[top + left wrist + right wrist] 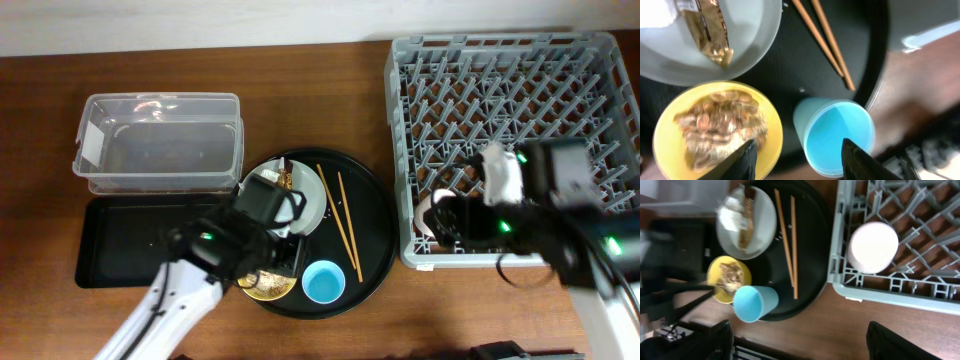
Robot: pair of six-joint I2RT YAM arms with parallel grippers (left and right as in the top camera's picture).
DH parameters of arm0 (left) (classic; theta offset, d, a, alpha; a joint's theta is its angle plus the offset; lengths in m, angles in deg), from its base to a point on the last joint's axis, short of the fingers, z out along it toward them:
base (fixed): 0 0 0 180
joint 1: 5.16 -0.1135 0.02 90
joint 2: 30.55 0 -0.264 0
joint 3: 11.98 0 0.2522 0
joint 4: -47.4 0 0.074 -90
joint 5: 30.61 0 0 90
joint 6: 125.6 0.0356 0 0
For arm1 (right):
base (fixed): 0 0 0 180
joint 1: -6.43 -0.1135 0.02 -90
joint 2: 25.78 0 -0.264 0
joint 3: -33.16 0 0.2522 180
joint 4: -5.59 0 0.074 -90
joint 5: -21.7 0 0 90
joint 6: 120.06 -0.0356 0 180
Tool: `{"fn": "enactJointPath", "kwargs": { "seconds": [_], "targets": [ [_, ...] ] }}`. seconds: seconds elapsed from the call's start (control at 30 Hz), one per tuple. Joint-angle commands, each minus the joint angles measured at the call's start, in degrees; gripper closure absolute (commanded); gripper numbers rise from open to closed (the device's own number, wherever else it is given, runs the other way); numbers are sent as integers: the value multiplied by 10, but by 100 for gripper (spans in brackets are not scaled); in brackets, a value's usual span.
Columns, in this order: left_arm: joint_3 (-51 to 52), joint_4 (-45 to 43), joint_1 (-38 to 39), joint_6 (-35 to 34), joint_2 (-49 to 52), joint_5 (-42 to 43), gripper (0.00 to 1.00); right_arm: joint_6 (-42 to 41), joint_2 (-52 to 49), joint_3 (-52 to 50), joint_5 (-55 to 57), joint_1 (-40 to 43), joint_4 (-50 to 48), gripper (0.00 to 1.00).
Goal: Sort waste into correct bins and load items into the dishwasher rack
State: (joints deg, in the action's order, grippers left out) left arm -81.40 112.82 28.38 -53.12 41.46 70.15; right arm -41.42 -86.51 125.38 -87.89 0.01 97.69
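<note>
Evidently both claws gape empty. The left claw [799, 150] hangs over the yellow bowl [662, 135] of scraps [720, 125] and the light blue cup [837, 132], low on the round tray [790, 70], likely choosing. The right claw [797, 335] hovers above the pink cup [873, 246], seemingly mouth-down to drain, in the lower-left corner of the rack [900, 287].

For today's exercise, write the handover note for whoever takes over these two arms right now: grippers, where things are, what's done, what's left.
Left gripper: open, empty, above the small yellow bowl and small light blue cup.
Right gripper: open, empty, by the front edge of the large grey plastic dishwasher rack.
Done: small pink cup is in the rack.
Left to do, all on the round black tray:
- Bin the crumpled white napkin, gold-brown wrapper and brownish food scraps. The clear plastic box and flat black rectangular tray are the bins.
- Rack the pale round plate, bowl, blue cup and two wooden chopsticks.
</note>
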Motion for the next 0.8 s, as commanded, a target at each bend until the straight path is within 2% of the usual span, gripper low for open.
{"fn": "enactJointPath", "kwargs": {
  "seconds": [0.0, 0.1, 0.2, 0.37, 0.43, 0.53, 0.6, 0.63, 0.67, 0.73, 0.77],
  "targets": [
    [31, -42, 40, -37, 53, -65, 49, 3, 49, 5, -14, 1, 15, 14],
    [31, -72, 63, -49, 115, -54, 70, 3, 73, 5, -15, 1, 37, 14],
    [31, -83, 75, -67, 146, -52, 100, 4, 72, -6, -14, 1, 61, 15],
    [-19, -58, 73, -66, 113, -30, 100, 4, 72, -76, -14, 1, 57, 18],
    [-52, -41, 57, -40, 79, 18, 100, 23, 72, -115, -31, 1, 40, 19],
    [-84, -57, -24, 34, 17, 253, 100, 144, 72, -157, -190, 1, -7, 23],
    [-84, -79, -82, 57, -5, 424, 100, 190, 72, -167, -285, 1, -39, 23],
    [-84, -92, -114, 57, -10, 508, 100, 201, 72, -169, -345, 1, -67, 21],
    [-84, -100, -130, 57, -10, 552, 100, 198, 72, -169, -374, 1, -90, 20],
    [-84, -148, -166, 56, -10, 685, 100, 147, 70, -169, -423, -2, -156, 19],
    [-84, -157, -173, 47, -10, 701, 100, 147, 70, -169, -448, -9, -186, 18]
  ]
}}
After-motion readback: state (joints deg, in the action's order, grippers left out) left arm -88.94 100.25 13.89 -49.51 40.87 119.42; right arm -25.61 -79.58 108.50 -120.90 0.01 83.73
